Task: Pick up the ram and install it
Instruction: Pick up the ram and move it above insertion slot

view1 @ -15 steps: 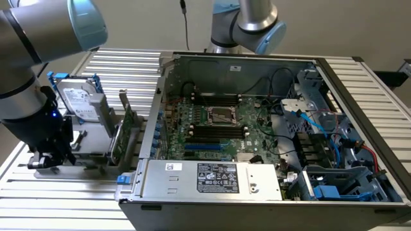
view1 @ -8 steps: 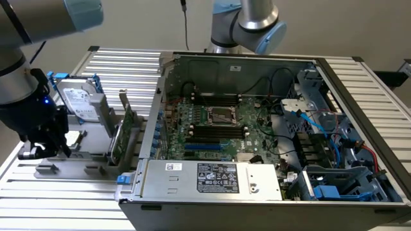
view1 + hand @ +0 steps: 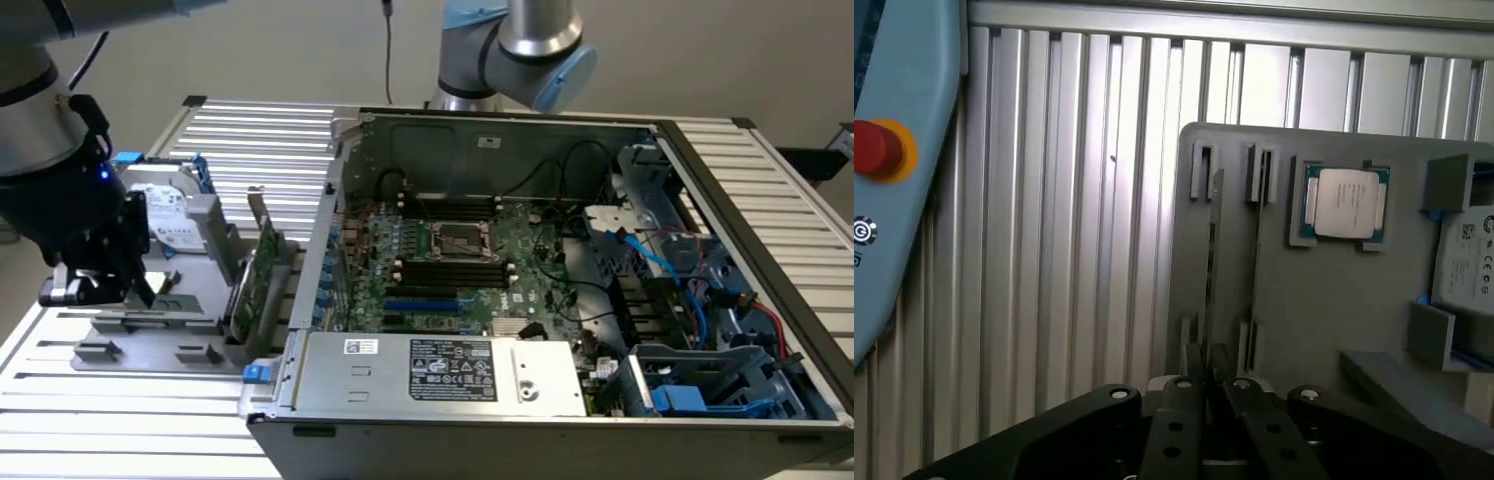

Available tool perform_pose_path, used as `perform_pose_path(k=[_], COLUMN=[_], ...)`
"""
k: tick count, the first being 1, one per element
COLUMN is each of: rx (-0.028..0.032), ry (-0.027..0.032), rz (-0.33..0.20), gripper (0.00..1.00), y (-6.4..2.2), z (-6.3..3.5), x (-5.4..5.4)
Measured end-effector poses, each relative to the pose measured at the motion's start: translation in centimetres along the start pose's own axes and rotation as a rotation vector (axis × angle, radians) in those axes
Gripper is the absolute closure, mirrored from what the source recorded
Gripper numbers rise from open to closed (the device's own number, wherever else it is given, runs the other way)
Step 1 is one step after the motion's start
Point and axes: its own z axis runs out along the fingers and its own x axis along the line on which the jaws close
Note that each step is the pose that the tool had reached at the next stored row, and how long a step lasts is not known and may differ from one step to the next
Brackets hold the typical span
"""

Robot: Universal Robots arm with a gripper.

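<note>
Ram (image 3: 1209,260): thin dark stick, seen edge-on, held in the gripper above the paired holders of the fixture tray, lower part of the exterior view's left.

Items, largest first:
- Slatted aluminium table (image 3: 267,140), under everything.
- Open computer case (image 3: 494,140), centre to the exterior view's right. Its motherboard (image 3: 534,290) faces up.
- Robot arm (image 3: 54,190), dark, far at the exterior view's left, reaching down over the tray. A grey and blue arm joint (image 3: 527,45) sits behind the case, well apart from the tray.
- Grey fixture tray (image 3: 1324,300), beside the case on the exterior view's left.
- Green expansion card (image 3: 267,270), upright between tray and case.
- Hard drive (image 3: 174,220), propped at the tray's far end.
- Black memory slots (image 3: 447,270), running across the frame beside the processor socket.
- Processor chip (image 3: 1346,203), lying flat in a tray recess.
- Gripper (image 3: 1206,388): fingers drawn in close on either side of the ram's near end, apparently clamped on it.

Relation: the ram's long axis runs straight away from the gripper along the tray. The slots lie well apart, toward the exterior view's right.
</note>
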Motion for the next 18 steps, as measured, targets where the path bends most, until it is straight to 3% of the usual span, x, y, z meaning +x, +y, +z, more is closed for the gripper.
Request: perform_pose_path(k=[12,18], rx=[-0.0093,-0.0219], ry=[-0.0006,-0.0013], rz=[0.0,0.0], gripper=[0.86,0.86], y=[-5.0,-7.62], z=[-5.49,-8.11], x=[0.3,0.5])
